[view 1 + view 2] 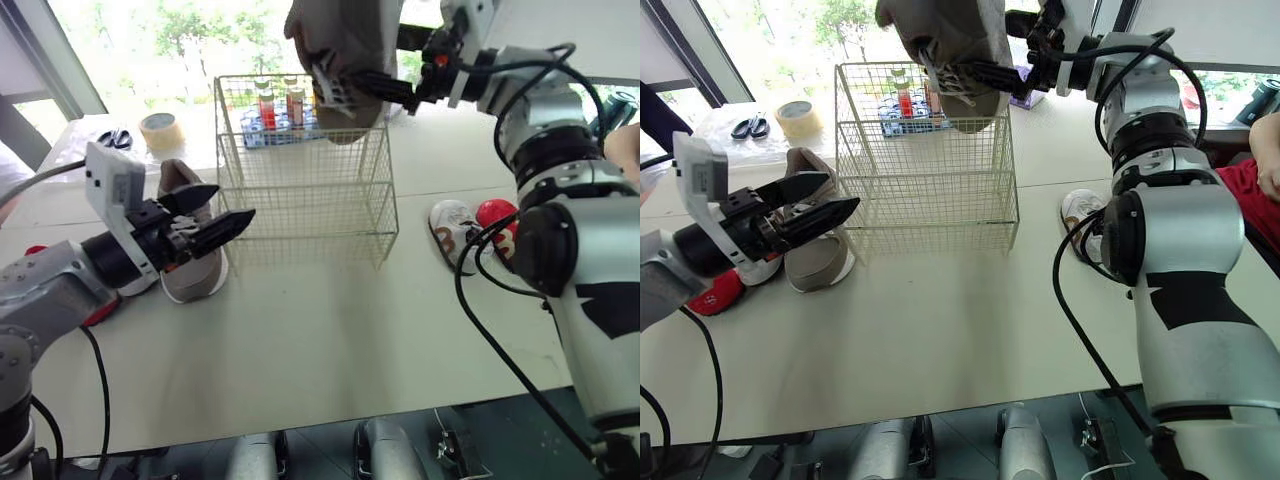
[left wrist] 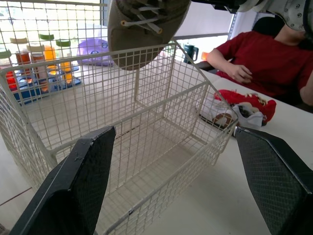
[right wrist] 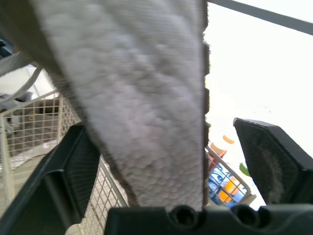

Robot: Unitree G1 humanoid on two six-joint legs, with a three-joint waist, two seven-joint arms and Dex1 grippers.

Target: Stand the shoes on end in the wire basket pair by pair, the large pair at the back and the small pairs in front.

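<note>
Here's the right gripper (image 1: 338, 88) up high at the far side of the wire basket (image 1: 300, 205), opening around the large shoe (image 1: 335, 40), which hangs toe-down over the back rim. From the head views I can't tell whether that toe is inside the wire or just behind it. In the right wrist view the shoe lies flat against one finger, while daylight shows between it and the other finger (image 3: 271, 161), so the contact looks one-sided to me. That's the first worry: a lopsided release could let the shoe swing or slip free on the way down. The second is the rim, because a toe catching the top wire could tip this light-looking basket or push it back toward the rack of bottles (image 1: 275, 115) just behind it. The basket is empty too, so once let go, the shoe has only the back wall to lean on and may well topple flat. Over at the left, the left gripper (image 1: 232, 203) hovers near the basket's front corner with its fingers (image 2: 83, 186) spread wide and nothing between them. Its mate, the second large shoe (image 1: 195, 270), lies on the table (image 1: 330, 350) just under that arm. The small shoes (image 1: 470, 228), white and red, wait on the table right of the basket.
</note>
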